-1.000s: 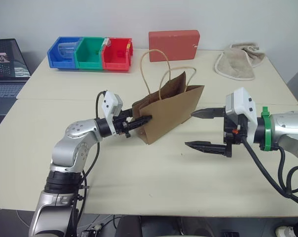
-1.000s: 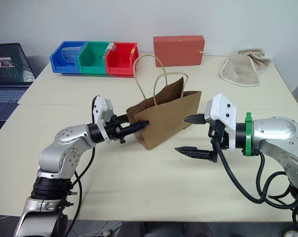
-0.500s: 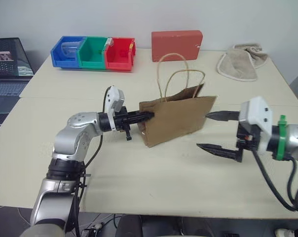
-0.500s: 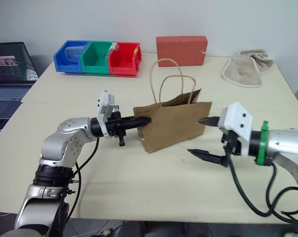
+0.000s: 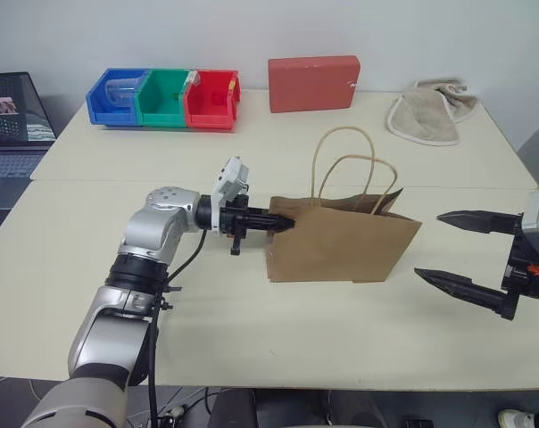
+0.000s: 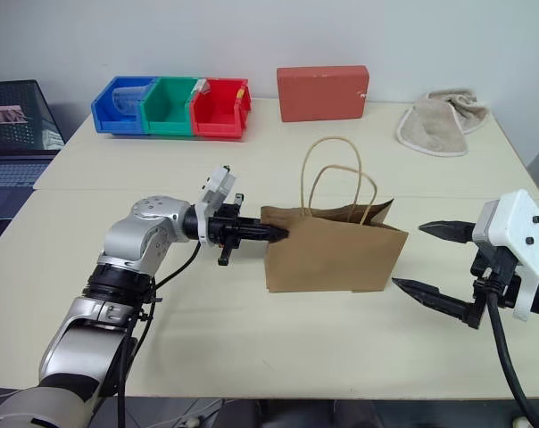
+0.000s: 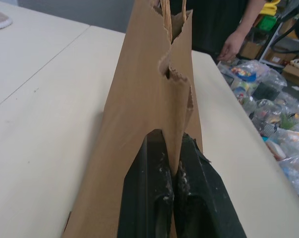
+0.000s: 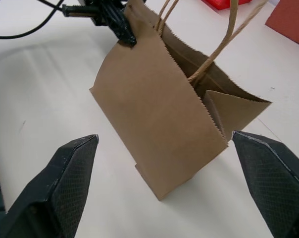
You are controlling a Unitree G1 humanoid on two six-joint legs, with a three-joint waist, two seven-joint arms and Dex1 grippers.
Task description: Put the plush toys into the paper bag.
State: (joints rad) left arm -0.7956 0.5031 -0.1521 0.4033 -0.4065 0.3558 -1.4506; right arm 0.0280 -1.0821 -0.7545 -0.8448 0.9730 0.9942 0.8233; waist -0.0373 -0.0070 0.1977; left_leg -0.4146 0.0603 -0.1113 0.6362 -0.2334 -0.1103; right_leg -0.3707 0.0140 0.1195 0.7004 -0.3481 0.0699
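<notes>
Brown kraft paper bag [image 5: 341,245] with two thin loop handles is standing upright near the middle of the cream bench [image 5: 252,339], its mouth facing up. The left gripper [image 5: 283,224] is pinching the bag's upper left edge, its black fingers [image 7: 162,198] clamped together on the paper. The right gripper [image 5: 457,250] is hanging well apart from the bag, fingers wide apart and empty. I am seeing no plush toys on the bench; whether any are lying inside the bag I cannot tell, so the filling is, in my judgement, not yet confirmed.
</notes>
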